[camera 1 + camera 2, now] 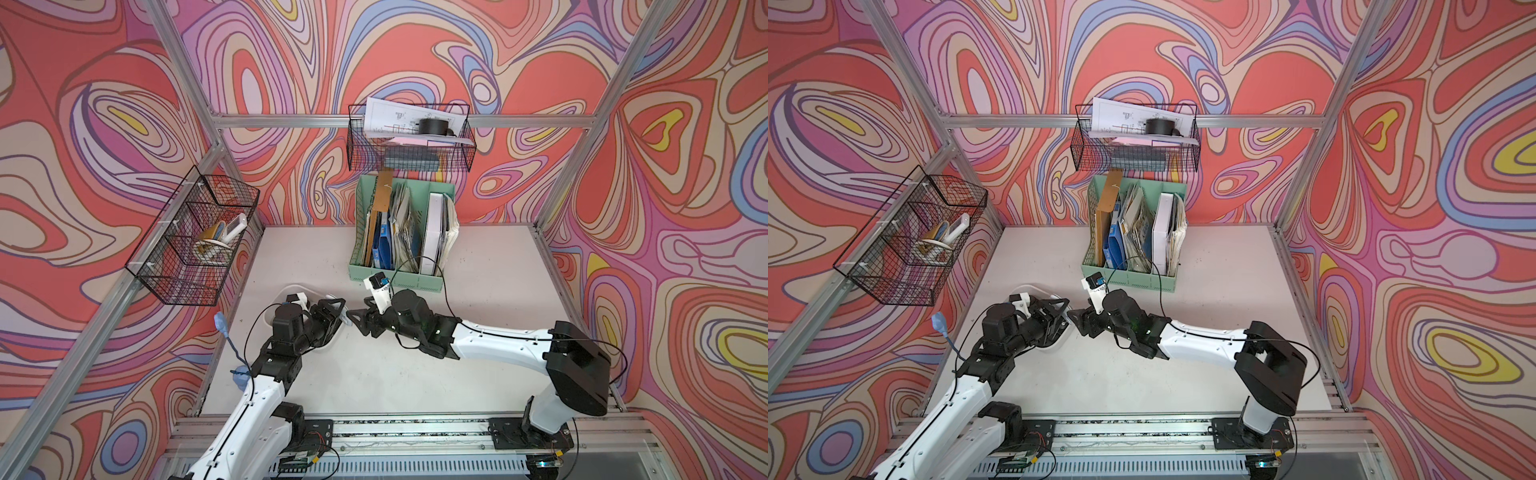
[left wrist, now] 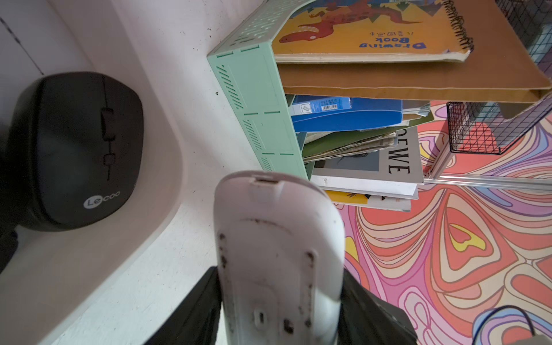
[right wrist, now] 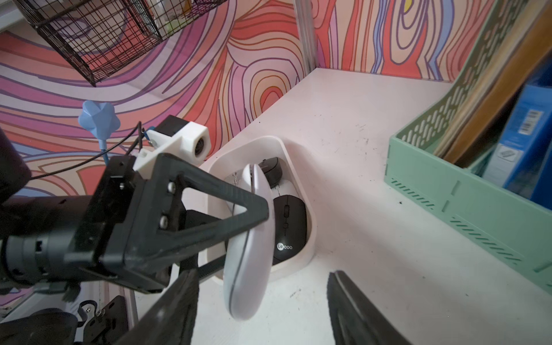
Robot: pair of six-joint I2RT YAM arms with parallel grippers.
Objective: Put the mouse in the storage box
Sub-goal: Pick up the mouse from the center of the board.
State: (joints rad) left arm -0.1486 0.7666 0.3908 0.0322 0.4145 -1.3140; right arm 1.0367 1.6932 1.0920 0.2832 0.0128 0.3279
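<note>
White mouse (image 2: 277, 239), pinched on edge by the left end effector (image 2: 280, 304), hangs over the 3 o'clock rim of the storage box (image 3: 268, 139), likely to clear the black mouse (image 3: 288, 227) inside; the right end effector (image 1: 356, 322) sits spread, empty.

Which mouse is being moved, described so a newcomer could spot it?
Beside the mint-green file organizer sits the white storage box. Over its edge, the jaws of the left gripper hold the white mouse on edge. The black mice lie flat inside; this one is white and lifted.
</note>
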